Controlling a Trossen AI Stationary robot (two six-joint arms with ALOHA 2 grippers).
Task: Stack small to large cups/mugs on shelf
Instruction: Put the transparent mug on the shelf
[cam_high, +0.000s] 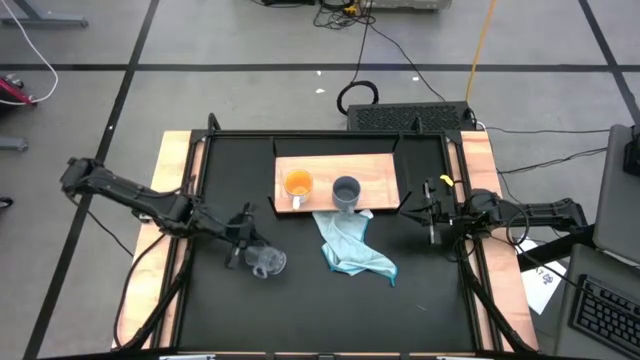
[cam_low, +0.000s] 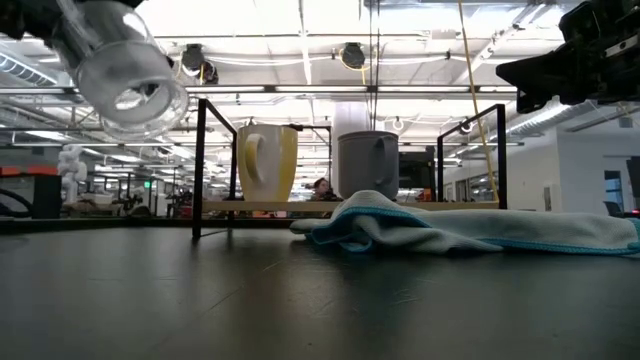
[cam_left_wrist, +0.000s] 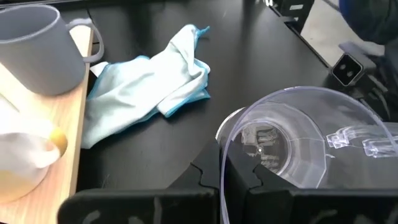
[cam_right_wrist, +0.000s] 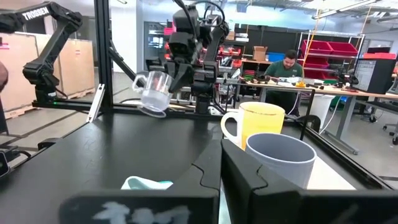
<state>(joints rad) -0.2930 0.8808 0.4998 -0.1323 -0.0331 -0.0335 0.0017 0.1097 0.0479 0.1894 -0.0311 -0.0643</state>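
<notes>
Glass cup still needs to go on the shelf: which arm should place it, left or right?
Left. The left gripper already holds the glass cup lifted off the table; the right gripper waits empty beside the shelf.

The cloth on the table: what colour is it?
Light blue cloth, clearest in the left wrist view.

One camera looks straight down on my whole table, another sits at tabletop level facing the shelf (cam_low: 340, 207) from well back. My left wrist camera looks close across the shelf's front edge; my right wrist camera faces the shelf from its other end.
</notes>
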